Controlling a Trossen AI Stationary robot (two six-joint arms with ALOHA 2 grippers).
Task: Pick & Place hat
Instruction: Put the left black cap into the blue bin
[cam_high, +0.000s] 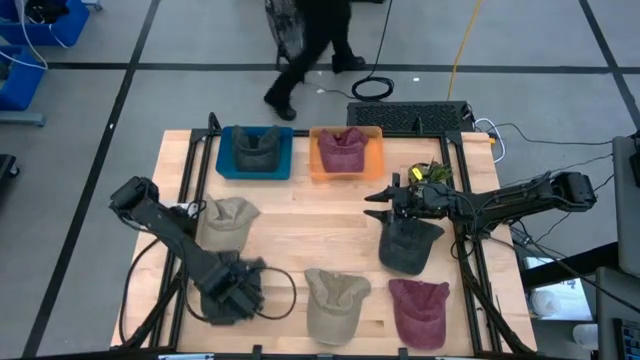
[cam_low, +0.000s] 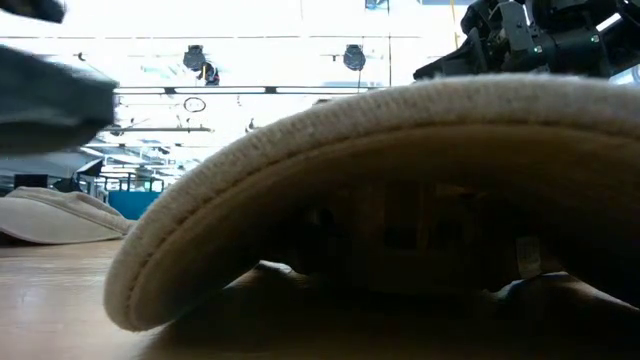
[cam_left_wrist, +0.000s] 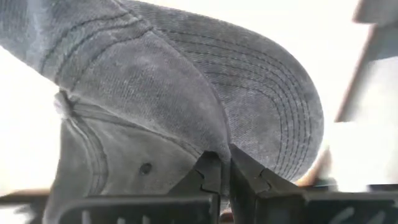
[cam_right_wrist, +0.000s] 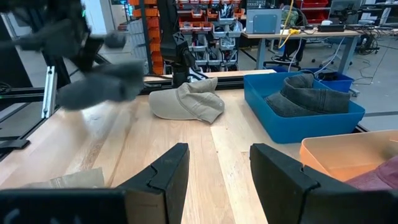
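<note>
A dark grey hat (cam_high: 235, 290) hangs at the table's near left, with my left gripper (cam_high: 222, 285) shut on it from above. In the left wrist view its crown and stitched brim (cam_left_wrist: 280, 118) fill the picture. The right wrist view shows it blurred (cam_right_wrist: 99, 81) and above the wood. My right gripper (cam_right_wrist: 214, 171) stands open and level over the table's right half, above another dark hat (cam_high: 408, 245). A blue bin (cam_high: 224, 165) at the far edge holds a dark hat, and an orange bin (cam_high: 318, 168) holds a maroon one. My left gripper pinches a fold of the grey hat's crown (cam_left_wrist: 205, 140) between its two shut fingers (cam_left_wrist: 245, 174), close to where the brim begins. The fingers point down from above. The hat hangs below them, lifted off the table.
One beige hat (cam_high: 228, 222) lies behind my left gripper. A second beige hat (cam_high: 335, 300) and a maroon hat (cam_high: 418, 312) lie along the near edge. In the low view the beige hat's brim (cam_low: 380, 180) blocks most of the picture. A person walks beyond the table's far side.
</note>
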